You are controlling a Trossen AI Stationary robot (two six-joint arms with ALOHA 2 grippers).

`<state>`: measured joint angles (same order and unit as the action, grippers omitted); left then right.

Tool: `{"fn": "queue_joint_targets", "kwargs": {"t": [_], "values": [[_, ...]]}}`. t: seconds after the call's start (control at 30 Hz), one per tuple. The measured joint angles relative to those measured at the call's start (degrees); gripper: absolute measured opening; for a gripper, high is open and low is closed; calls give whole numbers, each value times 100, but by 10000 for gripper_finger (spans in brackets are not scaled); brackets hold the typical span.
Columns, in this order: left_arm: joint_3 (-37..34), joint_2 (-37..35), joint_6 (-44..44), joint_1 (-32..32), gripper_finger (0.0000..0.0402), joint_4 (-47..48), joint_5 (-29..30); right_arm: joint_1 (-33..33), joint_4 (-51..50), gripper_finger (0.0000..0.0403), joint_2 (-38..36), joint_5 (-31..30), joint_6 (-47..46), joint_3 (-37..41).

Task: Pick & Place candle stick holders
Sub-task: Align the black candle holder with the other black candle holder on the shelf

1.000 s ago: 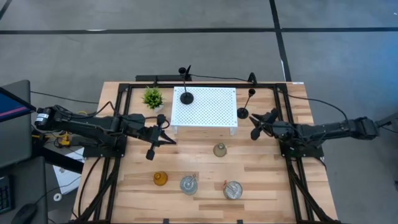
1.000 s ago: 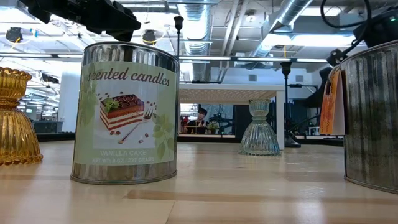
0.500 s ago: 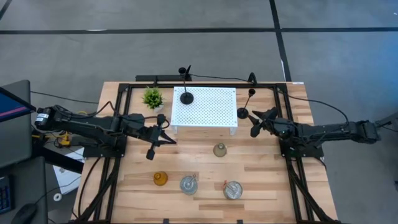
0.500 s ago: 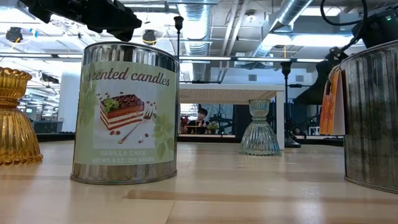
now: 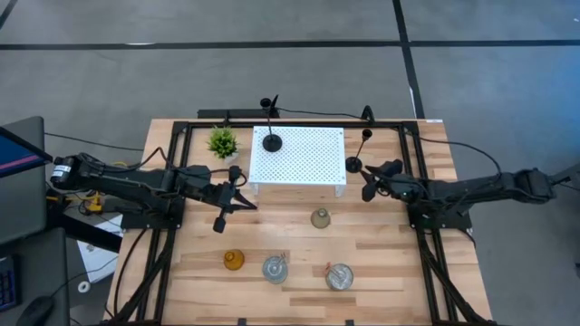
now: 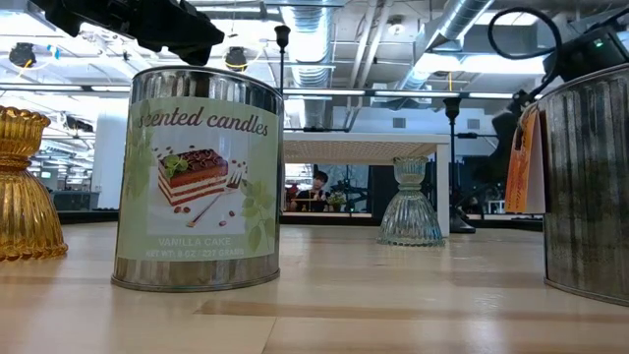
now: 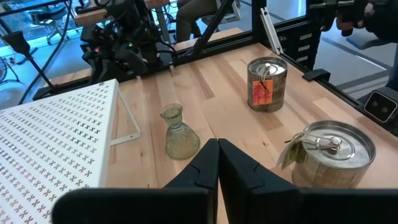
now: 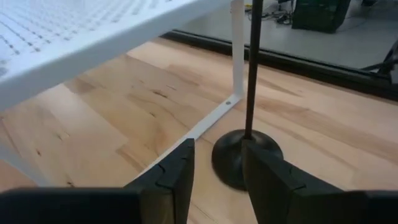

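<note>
since a second ago the right gripper [image 5: 365, 179] has slid left toward the black stick [image 5: 354, 164] just right of the stand [image 5: 299, 156]; nothing else has shifted. going left to right: the left gripper [image 5: 220, 221] hangs over the bench [image 5: 381, 263] near the stand's left front corner, fingers closed on nothing. the right gripper's fingers [image 8: 175, 180] stand a little apart before the stick's round base [image 8: 239, 158], holding nothing. this stick stands upright, long axis vertical, slim stem [image 8: 252, 62] rising from a wide foot. i judge it light, stiff, top-heavy and easy to tip; the smooth stem may slip, so take it low on the stem, just above the base. a second black stick [image 5: 271, 140] stands on the stand.
</note>
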<state>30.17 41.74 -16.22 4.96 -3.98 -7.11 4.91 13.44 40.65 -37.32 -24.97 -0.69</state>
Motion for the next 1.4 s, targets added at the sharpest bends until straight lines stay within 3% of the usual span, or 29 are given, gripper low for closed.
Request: {"fn": "queue_joint_targets", "kwargs": {"t": [0.3, 0.6, 1.07, 1.3, 1.4], "values": [[0, 0, 29, -1, 8, -16, 0, 52, 561, 130, 787, 0, -339, 0], [4, 0, -573, -1, 8, -88, 0, 55, 1650, 129, 1365, -14, 852, 0], [4, 0, -753, 1, 8, -167, 0, 697, 2161, 130, 1946, -29, 905, 0], [4, 0, -753, -1, 8, -210, 0, 766, 2545, 128, 2071, 592, 1126, 0], [4, 0, -753, 0, 8, -246, 0, 771, 2710, 129, 2171, 594, 1143, 0]]}}
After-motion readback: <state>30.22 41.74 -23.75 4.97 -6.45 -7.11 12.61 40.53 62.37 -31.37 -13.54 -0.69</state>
